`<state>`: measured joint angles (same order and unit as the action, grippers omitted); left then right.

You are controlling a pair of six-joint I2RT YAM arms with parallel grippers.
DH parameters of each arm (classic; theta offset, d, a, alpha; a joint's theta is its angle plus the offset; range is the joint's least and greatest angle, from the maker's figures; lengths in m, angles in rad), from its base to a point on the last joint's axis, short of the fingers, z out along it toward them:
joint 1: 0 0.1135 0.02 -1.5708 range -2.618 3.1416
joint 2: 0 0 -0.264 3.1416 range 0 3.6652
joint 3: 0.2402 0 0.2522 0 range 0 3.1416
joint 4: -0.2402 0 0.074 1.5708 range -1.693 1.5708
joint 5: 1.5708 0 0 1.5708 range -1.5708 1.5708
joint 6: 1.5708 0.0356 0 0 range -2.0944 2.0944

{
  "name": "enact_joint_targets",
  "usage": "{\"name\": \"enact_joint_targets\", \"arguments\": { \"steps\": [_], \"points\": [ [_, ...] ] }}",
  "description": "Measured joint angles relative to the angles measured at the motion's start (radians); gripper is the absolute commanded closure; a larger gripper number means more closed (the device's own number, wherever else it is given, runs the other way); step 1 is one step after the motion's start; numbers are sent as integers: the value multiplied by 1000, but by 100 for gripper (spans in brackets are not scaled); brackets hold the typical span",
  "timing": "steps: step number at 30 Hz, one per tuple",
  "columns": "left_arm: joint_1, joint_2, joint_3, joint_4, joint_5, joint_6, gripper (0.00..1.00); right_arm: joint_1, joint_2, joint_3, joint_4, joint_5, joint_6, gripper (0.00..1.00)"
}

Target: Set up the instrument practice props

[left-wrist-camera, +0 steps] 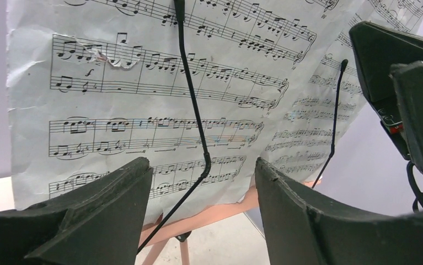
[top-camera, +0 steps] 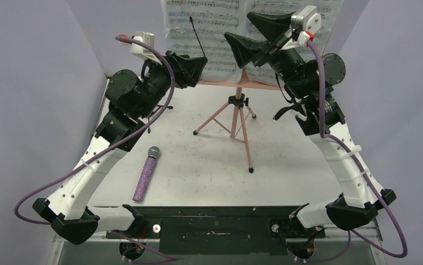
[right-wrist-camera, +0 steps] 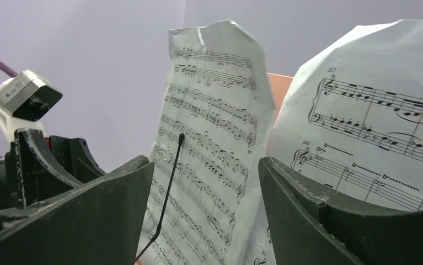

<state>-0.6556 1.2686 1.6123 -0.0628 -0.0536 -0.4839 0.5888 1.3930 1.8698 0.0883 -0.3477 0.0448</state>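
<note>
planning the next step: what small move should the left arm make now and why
Probably back the left gripper away from the sheet-music pages and lower it toward the microphone. Its jaws are open and empty, the pages already rest on the pink stand, the microphone lies flat on the table.

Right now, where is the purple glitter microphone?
In the top view the purple glitter microphone lies flat on the table, left of centre, between the left arm and the pink tripod music stand, mesh head toward the far side.
</note>
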Motion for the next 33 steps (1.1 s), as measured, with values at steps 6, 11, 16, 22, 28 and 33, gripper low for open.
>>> {"name": "enact_joint_targets", "arguments": {
  "steps": [6, 11, 16, 22, 28, 33],
  "points": [
    [0, -37, -32, 0, -45, 29, 18, 0, -38, -67, 45, -76, -29, 7],
    [9, -84, -74, 1, -70, 48, 14, 0, -87, -163, 119, -153, -51, 1],
    [14, -112, -95, 0, -78, 56, 6, 1, -103, -208, 173, -254, -59, 0],
    [17, -151, -122, -18, -110, 65, 4, 19, -110, -236, 130, -338, -99, 0],
    [22, -233, -197, -57, -170, 70, 4, 103, -113, -269, 4, -379, -183, 0],
    [23, -291, -251, -108, -206, 68, 4, 224, -110, -282, -189, -369, -312, 0]
  ]
}}
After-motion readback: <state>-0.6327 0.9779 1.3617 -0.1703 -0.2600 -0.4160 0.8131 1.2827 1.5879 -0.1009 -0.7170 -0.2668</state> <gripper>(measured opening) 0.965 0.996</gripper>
